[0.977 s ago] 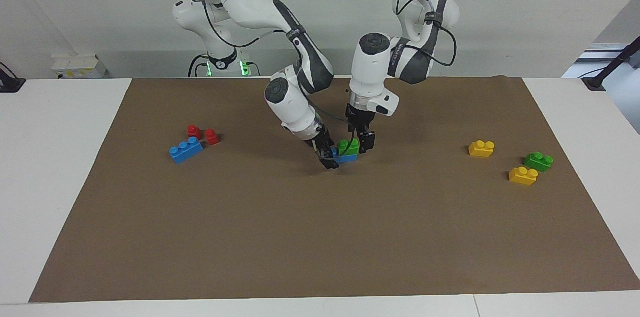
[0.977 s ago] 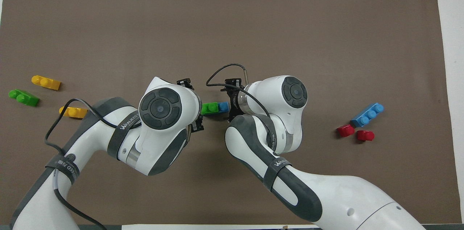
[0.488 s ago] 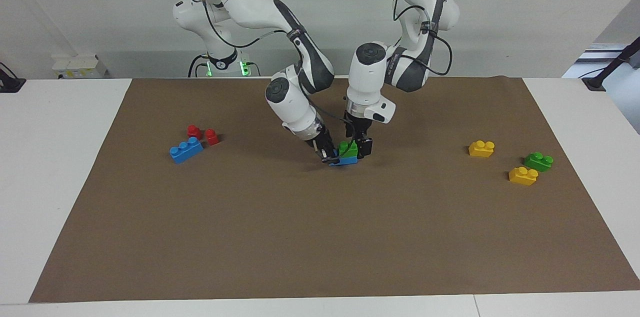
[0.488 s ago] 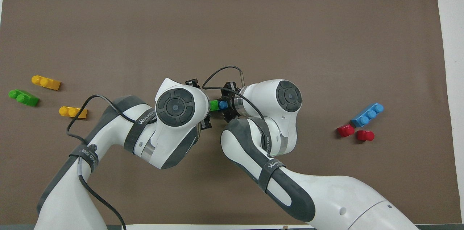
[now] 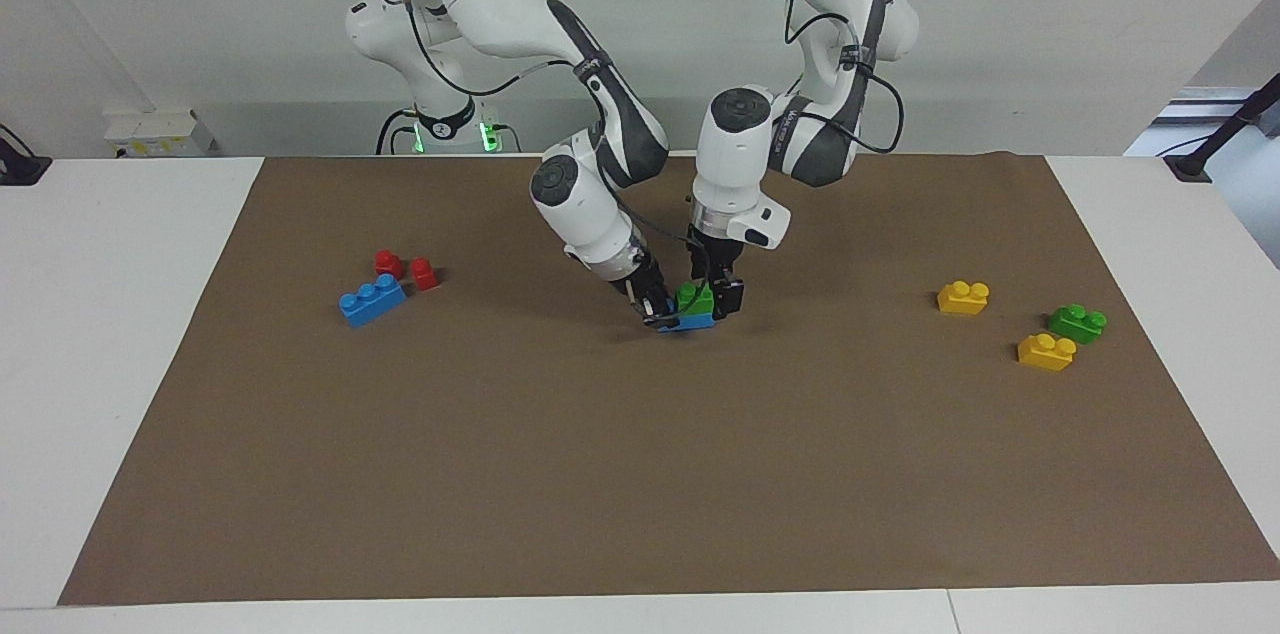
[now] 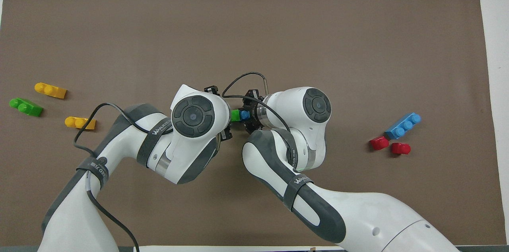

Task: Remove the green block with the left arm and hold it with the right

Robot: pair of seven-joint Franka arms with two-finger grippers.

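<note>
A green block point(image 5: 696, 297) sits stacked on a small blue brick point(image 5: 692, 320) in the middle of the brown mat; both also show in the overhead view, the green block point(image 6: 235, 115) beside the blue brick point(image 6: 245, 115). My right gripper point(image 5: 655, 310) is shut on the blue brick's end toward the right arm and holds the stack low at the mat. My left gripper point(image 5: 714, 295) has come down at the green block, at its end toward the left arm. A second green block point(image 5: 1077, 322) lies at the left arm's end of the mat.
Two yellow bricks point(image 5: 963, 297) point(image 5: 1046, 352) lie near the second green block. A longer blue brick point(image 5: 372, 300) and two red pieces point(image 5: 389, 263) point(image 5: 424, 273) lie toward the right arm's end. The brown mat point(image 5: 640, 474) covers most of the white table.
My left gripper has come down at the green block. My right gripper has closed on the blue brick. In the last half second almost nothing moved.
</note>
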